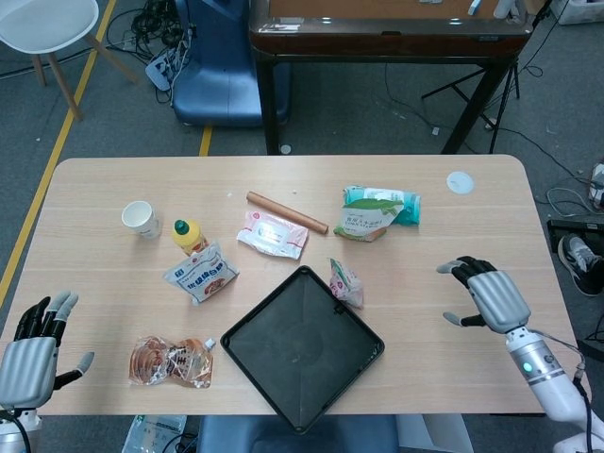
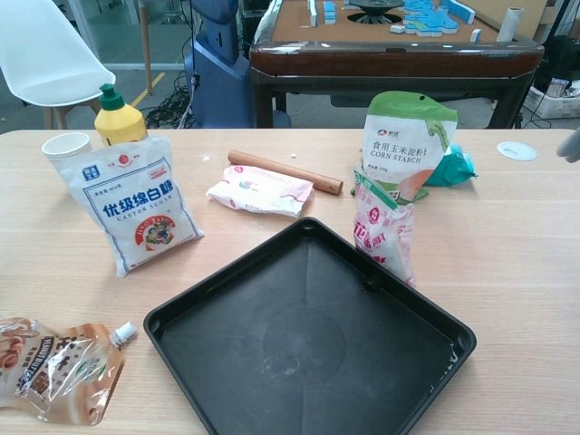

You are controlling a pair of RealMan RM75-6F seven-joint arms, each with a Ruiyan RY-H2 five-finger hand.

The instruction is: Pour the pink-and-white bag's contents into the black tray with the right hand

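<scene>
Right hand [image 1: 484, 297] hovers over the tabletop [image 1: 425, 321] near its right edge, fingers spread wide, holding nothing. Pink-and-white bag [image 2: 384, 227] stands upright mid-table, seemingly touching the black tray [image 2: 227, 299] along its back-right edge. Left hand [image 1: 31, 354] open at the front-left corner.

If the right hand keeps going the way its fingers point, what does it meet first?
Probably the small pink-and-white bag standing at the black tray's right edge; bare table lies between it and the open right hand. Depth is uncertain.
</scene>
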